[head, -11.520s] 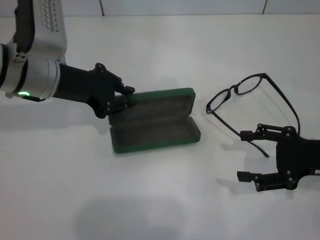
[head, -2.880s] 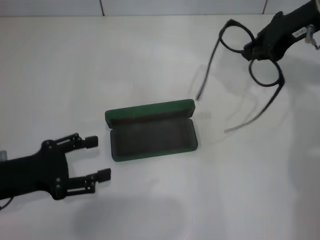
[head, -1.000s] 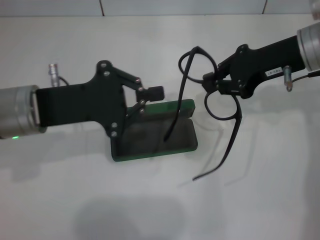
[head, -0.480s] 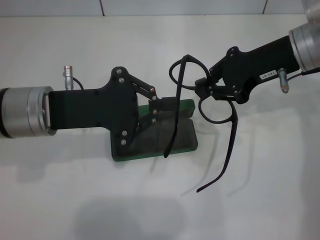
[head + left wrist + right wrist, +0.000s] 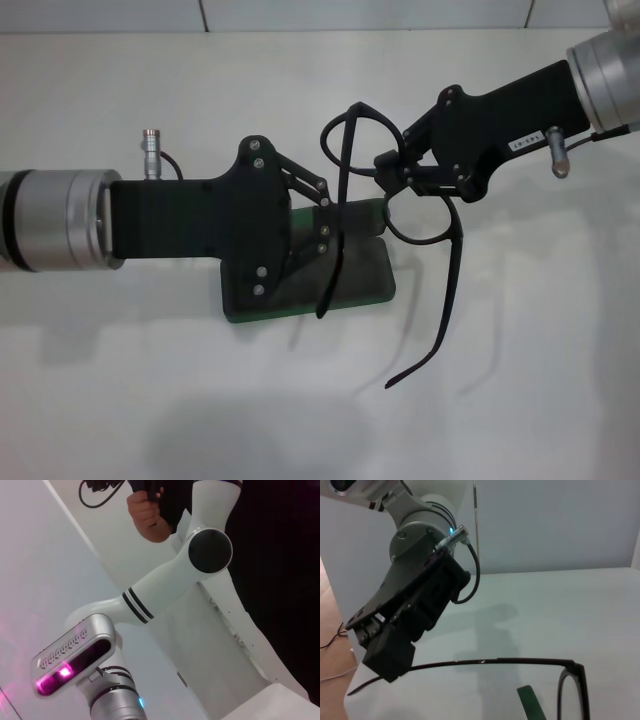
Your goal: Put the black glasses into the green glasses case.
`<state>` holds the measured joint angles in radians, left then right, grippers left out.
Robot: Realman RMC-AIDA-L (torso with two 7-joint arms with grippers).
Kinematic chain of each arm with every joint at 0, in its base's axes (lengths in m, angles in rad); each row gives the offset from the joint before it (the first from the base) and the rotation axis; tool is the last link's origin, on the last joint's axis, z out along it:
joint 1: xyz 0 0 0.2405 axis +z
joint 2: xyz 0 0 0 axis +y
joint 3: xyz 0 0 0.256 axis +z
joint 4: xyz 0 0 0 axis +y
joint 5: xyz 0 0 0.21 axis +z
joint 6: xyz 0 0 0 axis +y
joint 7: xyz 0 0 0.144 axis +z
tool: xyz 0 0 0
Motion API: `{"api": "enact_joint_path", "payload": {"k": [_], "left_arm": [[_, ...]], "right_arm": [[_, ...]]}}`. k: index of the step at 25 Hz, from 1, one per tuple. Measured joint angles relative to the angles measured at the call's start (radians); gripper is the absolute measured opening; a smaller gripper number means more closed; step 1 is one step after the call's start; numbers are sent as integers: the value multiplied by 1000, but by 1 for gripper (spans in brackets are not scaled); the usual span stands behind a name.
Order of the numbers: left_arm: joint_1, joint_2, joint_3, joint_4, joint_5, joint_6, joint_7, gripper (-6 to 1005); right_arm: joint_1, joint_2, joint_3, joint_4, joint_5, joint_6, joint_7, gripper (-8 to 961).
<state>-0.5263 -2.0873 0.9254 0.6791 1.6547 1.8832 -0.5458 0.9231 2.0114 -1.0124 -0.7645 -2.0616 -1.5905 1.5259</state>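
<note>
Right now the right gripper [image 5: 388,172] holds the black glasses [image 5: 352,160] by the bridge, pinched tight, in the air just above the far edge of the green glasses case [image 5: 368,283], which lies open on the white table [image 5: 300,90]. Both temple arms hang unfolded, one crossing over the case, the other dangling outside it on the right. The left gripper [image 5: 328,222] hovers over the case too, its fingers shut together at the nearer temple arm; contact looks likely, though I cannot tell for sure. Folding is the risk: pushing the arm while the frame is tilted could twist the hinge or wrench the glasses loose.
</note>
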Motion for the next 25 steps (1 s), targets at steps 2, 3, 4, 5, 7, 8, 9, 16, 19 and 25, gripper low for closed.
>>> {"api": "enact_joint_path", "payload": {"k": [2,3,4,5,7,8,9,16,19,25], "left_arm": [[-4,0,0,0,1,-3,0,1],[-6,0,0,-1,3,-4,0,2],[-7,1,0,-4,4,-4,0,2],[-8,1,1,-5,5,-4,0,2],[-8,2,1,-6,5,-4,0,2],[-9,2,1,-6,5,-4,1,3],[-9,2,1,-6,5,-4,1,3],[-11,0,4,-8,8,-5,1,4],[-11,-2,5,-9,8,-6,1,4],[-18,-2,6,-18,9,-7,1,6]], "right_arm": [[2,0,0,0,3,-1,0,114],[2,0,0,0,5,-1,0,114],[2,0,0,0,7,-1,0,114],[2,0,-2,1,8,-1,0,114],[3,0,-5,1,9,-1,0,114],[3,-1,-6,1,9,-2,0,114],[3,0,-7,1,9,-3,0,114],[3,-2,0,-1,14,-25,-1,114],[7,-2,0,-2,21,-30,-1,114],[18,-6,0,3,48,-40,0,114]]}}
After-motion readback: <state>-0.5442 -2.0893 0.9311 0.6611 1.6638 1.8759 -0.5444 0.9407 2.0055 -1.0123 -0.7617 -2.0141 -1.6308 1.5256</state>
